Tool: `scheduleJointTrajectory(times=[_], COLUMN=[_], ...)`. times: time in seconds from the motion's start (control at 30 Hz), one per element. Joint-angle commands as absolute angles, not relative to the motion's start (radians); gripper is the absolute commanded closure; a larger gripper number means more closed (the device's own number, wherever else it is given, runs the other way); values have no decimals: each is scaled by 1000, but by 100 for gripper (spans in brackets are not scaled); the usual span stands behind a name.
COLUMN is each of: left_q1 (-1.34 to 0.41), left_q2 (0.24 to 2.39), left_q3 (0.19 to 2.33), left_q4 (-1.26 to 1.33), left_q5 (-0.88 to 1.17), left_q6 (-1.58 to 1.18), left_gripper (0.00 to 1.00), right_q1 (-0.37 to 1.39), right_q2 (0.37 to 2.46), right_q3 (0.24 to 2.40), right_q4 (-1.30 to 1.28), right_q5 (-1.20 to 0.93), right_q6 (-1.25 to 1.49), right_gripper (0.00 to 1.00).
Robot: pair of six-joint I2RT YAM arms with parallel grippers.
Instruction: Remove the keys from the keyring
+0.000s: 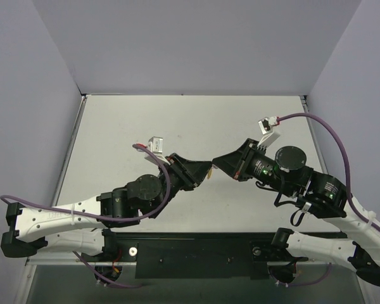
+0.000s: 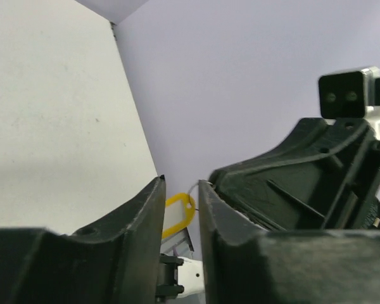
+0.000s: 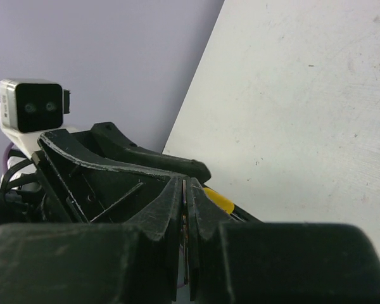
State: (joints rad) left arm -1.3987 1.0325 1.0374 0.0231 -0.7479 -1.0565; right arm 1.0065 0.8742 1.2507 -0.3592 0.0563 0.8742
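Pale grey table (image 1: 177, 120) is walled in lilac (image 1: 196, 44) at the back and on both sides, and its edges are seen well away from both pincers. Bare surface is left open beyond the tips toward the back wall, and to the outer side of each pincer.

The left arm (image 1: 82, 215) and right arm (image 1: 329, 196) are reached inward from the near edge, so that the left gripper (image 1: 205, 172) and right gripper (image 1: 218, 163) are brought tip to tip, raised off the table.

The left gripper's fingers (image 2: 139, 221) are seen parted by a narrow slot. The right gripper's fingers (image 3: 168, 209) are pressed together; only a hairline seam is left, with a thin dark edge in it that cannot be named.

The keyring (image 2: 177, 214) is framed in the left gripper's slot, just past its tips and just beside the right gripper's tips. It is shown as a yellow-orange oblong loop with a rounded end, tilted. Whether the left pads touch it cannot be told. From the right wrist, only a yellow corner is seen just beyond the closed tips.

A fine wire (image 2: 193, 187) is curved from the keyring's top to the right gripper's tip. A grey sliver (image 2: 183, 239) just under the keyring is too small to be named as the key.
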Motion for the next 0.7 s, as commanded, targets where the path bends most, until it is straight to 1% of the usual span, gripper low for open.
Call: scheduleJointTrajectory(times=[0.0, 0.1, 0.13, 0.17, 0.27, 0.3, 0.37, 0.4, 0.43, 0.47, 0.5, 0.57, 0.63, 0.67], left_q1=[-1393, -1387, -1388, -1387, -1333, -1312, -1223, -1157, -1128, -1073, -1042, -979, -953, -947], left_q2=[1032, 996, 988, 973, 950, 940, 928, 927, 919, 919, 917, 920, 923, 925], left_q3=[1107, 1115, 1126, 1130, 1167, 1183, 1196, 1198, 1198, 1197, 1189, 1174, 1157, 1151], left_q4=[-55, -86, -93, -101, -136, -155, -179, -176, -176, -166, -150, -100, -34, 19], left_q5=[-767, -755, -747, -739, -626, -588, -345, -281, -153, -96, 42, 209, 338, 366], left_q6=[-990, -945, -912, -893, -801, -784, -764, -753, -752, -758, -758, -779, -795, -798], left_gripper=[57, 45, 43, 37, 31, 30, 31, 31, 31, 33, 34, 37, 37, 38], right_q1=[1034, 1034, 1034, 1034, 1031, 1032, 1032, 1032, 1031, 1028, 1028, 1026, 1026, 1028], right_q2=[865, 864, 862, 858, 853, 856, 859, 864, 868, 873, 874, 887, 896, 900], right_q3=[1301, 1341, 1347, 1354, 1370, 1373, 1387, 1396, 1397, 1405, 1408, 1416, 1425, 1433], right_q4=[-348, -396, -403, -413, -423, -428, -434, -437, -437, -434, -431, -426, -413, -413], right_q5=[-5, -3, -3, -3, -12, -17, -44, -64, -75, -115, -133, -193, -230, -238], right_q6=[865, 842, 839, 833, 824, 821, 812, 807, 804, 798, 795, 792, 792, 793], right_gripper=[100, 100, 100, 100, 100, 100, 100, 100, 100, 100, 100, 100, 100, 100])
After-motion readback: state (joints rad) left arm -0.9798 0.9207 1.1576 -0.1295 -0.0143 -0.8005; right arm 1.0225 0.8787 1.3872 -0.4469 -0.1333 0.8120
